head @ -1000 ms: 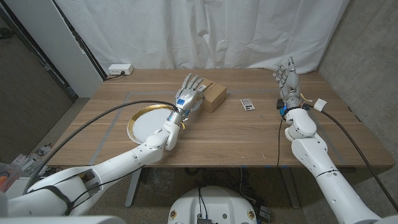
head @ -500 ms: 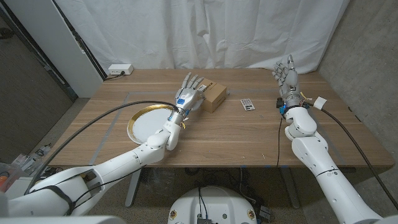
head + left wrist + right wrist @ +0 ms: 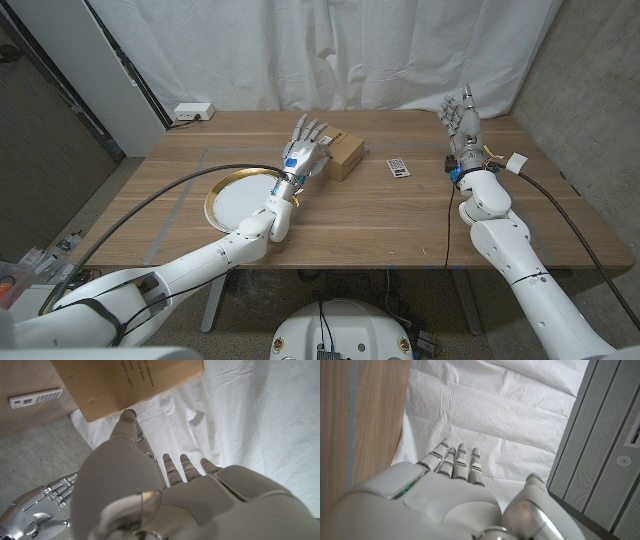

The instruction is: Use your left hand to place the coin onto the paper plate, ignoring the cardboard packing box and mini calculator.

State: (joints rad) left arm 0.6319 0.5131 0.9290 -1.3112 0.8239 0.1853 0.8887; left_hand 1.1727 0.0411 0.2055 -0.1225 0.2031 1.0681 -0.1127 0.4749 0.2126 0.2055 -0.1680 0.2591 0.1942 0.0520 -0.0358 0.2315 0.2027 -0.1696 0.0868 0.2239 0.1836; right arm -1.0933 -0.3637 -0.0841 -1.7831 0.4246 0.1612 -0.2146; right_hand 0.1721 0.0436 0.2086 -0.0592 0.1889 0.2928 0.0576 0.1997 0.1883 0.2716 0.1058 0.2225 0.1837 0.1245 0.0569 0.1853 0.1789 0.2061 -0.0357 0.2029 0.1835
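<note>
The white paper plate [image 3: 226,205] with a gold rim lies on the table's left side. My left hand [image 3: 306,150] is raised just beyond the plate's far right rim, fingers spread and pointing away from me, with nothing between them. Its fingertips are by the far left corner of the cardboard packing box [image 3: 346,152]. In the left wrist view the same hand [image 3: 150,490] shows from behind, its thumb tip close to the box [image 3: 125,385]. My right hand [image 3: 460,120] stands upright at the table's far right, fingers apart and holding nothing.
The mini calculator [image 3: 398,167] lies right of the box, also visible as the small white calculator [image 3: 35,397] in the left wrist view. A white power strip [image 3: 192,112] sits at the table's far left corner. White curtains hang behind the wooden table [image 3: 380,215].
</note>
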